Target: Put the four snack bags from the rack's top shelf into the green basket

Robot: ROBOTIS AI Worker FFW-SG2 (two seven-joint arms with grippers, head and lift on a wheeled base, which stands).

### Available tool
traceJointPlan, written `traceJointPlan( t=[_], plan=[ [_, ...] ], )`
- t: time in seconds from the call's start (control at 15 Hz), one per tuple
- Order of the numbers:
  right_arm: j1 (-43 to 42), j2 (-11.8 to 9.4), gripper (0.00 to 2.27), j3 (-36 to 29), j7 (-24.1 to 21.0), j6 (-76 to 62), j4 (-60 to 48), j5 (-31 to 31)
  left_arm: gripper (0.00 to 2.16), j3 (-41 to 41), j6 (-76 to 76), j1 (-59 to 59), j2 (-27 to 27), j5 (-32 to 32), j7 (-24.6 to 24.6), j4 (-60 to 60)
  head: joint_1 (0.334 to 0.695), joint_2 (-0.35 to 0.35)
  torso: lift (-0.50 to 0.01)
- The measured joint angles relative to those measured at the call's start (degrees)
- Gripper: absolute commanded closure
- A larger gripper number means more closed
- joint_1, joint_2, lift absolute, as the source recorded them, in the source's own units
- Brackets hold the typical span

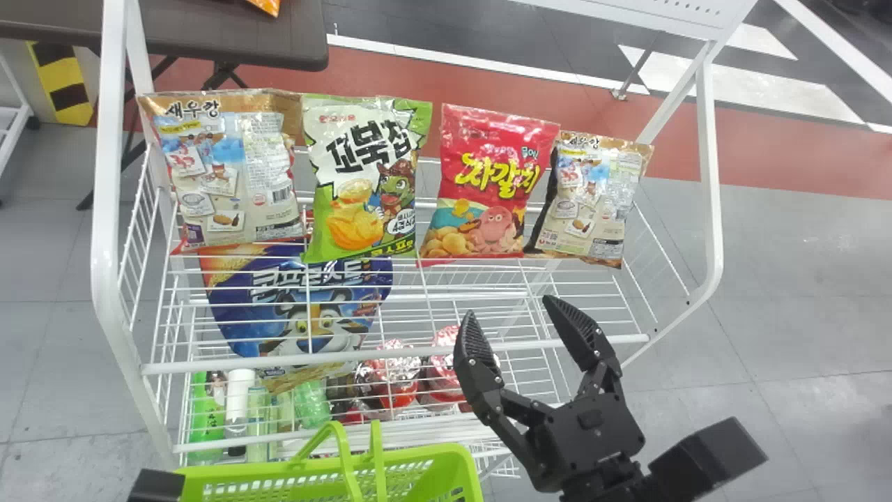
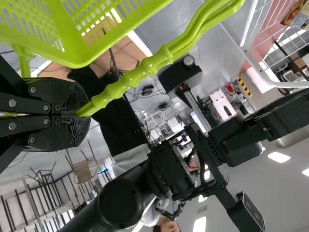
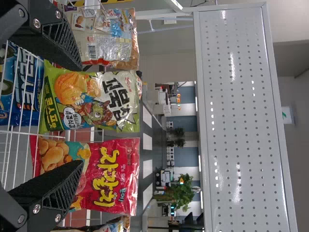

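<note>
Four snack bags stand side by side on the rack's top shelf: a tan bag (image 1: 230, 174) at left, a green-and-white bag (image 1: 366, 181), a red bag (image 1: 488, 185) and another tan bag (image 1: 589, 199) at right. My right gripper (image 1: 512, 324) is open and empty, nearer than the red bag. In the right wrist view, the green-and-white bag (image 3: 91, 101) and red bag (image 3: 113, 174) appear beyond my right gripper (image 3: 81, 115). My left gripper's dark part (image 1: 157, 486) shows beside the green basket (image 1: 446, 470). In the left wrist view, my left gripper (image 2: 79, 116) is shut on the basket handle (image 2: 130, 79).
Below the top shelf, the white wire rack (image 1: 390, 354) holds a blue cereal bag (image 1: 300, 300), bottles and red-topped packages. Its white posts rise at both sides. A dark table (image 1: 230, 35) stands behind at the left, and a perforated white panel (image 3: 236, 116) tops the rack.
</note>
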Motion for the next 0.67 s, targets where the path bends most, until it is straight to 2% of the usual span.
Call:
traceJointPlan(
  t=[0.67],
  plan=[
    [-0.26,-0.24,0.15,0.15,0.09,1.28,0.01,0.00,1.55,-0.35,-0.04,0.15,0.04,0.14,-0.08,0.07,0.695,-0.350,0.000]
  ],
)
